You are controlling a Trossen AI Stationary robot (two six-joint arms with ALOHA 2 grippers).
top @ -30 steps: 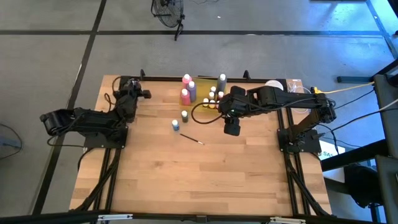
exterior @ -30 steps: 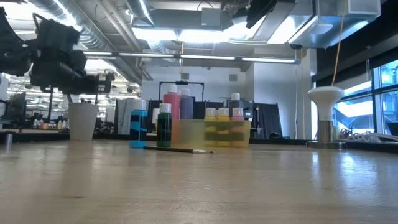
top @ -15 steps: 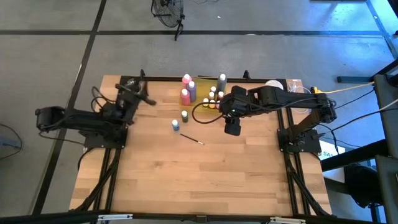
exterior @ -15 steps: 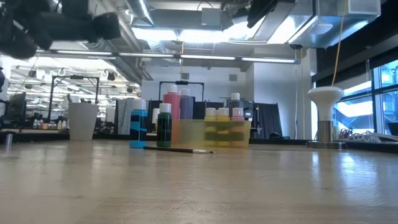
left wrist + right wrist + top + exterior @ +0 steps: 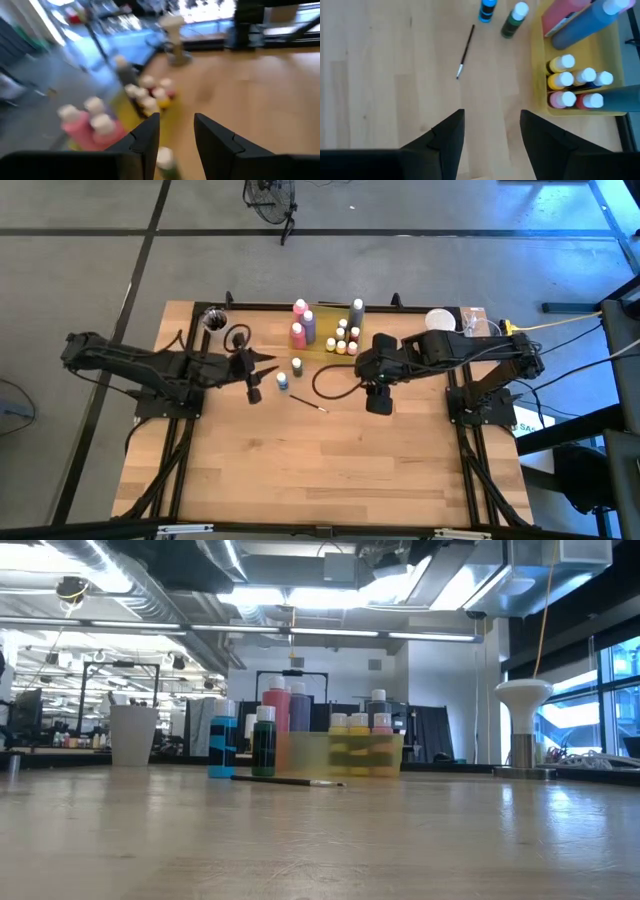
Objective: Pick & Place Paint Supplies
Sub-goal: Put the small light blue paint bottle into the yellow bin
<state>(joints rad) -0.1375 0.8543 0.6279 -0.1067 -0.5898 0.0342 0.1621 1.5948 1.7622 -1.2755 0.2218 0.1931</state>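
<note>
The left arm has swung out from the tabletop's far corner; its left gripper [image 5: 272, 367], fingers narrowly apart and empty, now hangs high above the level of the blue bottle [image 5: 283, 381] and green bottle [image 5: 297, 366]. The right gripper [image 5: 378, 406], open and empty, hovers over bare tabletop [image 5: 330, 470]. The brush [image 5: 309, 404] lies between them. Beyond, the tray [image 5: 325, 315] holds the other bottles. Closing in fast, the left fingers are still too high to topple either loose bottle.

We see two dark, nearly black jointed arms on black frame mounts, each trailing a looped black cable; the left gripper [image 5: 175, 142] and right gripper [image 5: 487, 135] each show two matte black, angular fingers with bevelled inner edges
</note>
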